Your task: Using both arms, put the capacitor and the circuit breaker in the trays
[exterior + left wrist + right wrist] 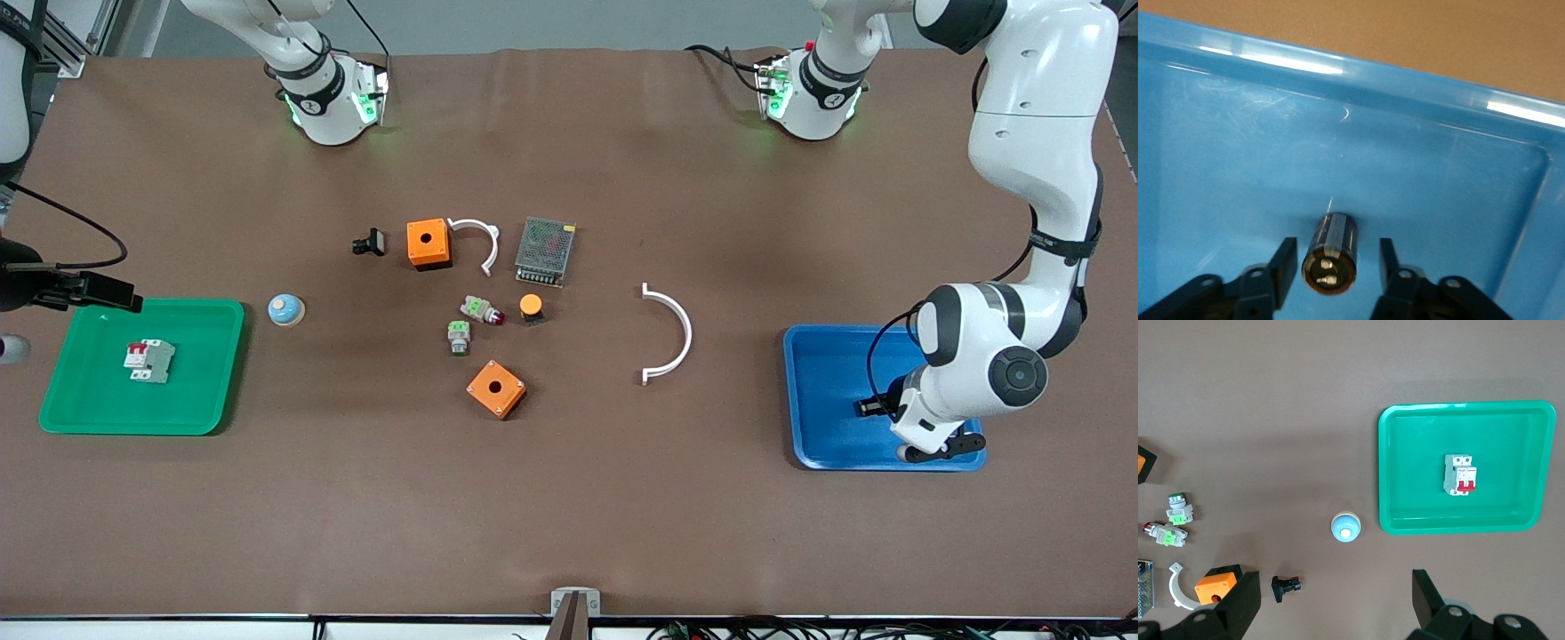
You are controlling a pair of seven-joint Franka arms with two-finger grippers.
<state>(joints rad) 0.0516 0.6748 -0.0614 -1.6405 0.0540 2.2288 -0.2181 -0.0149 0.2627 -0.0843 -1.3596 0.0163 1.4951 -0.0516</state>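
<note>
My left gripper (1331,267) is spread wide in the blue tray (1458,127); the capacitor (1331,250) lies loose between my fingers, long axis running straight out from me. My right gripper (1331,603), also spread, hangs high by the green tray (204,320) holding the circuit breaker (149,361).

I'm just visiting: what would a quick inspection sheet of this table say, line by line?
Surface: brown table.
Job's things: breaker in green tray; capacitor lying in blue tray.
Clutter: two orange boxes, push buttons, white clips, power supply mid-table.
Grippers: left claw open, low in the blue tray, around the capacitor; right claw open, above the table beside the green tray.
Cables: along the arms and bases.
Surroundings: grey floor, metal frame parts.
</note>
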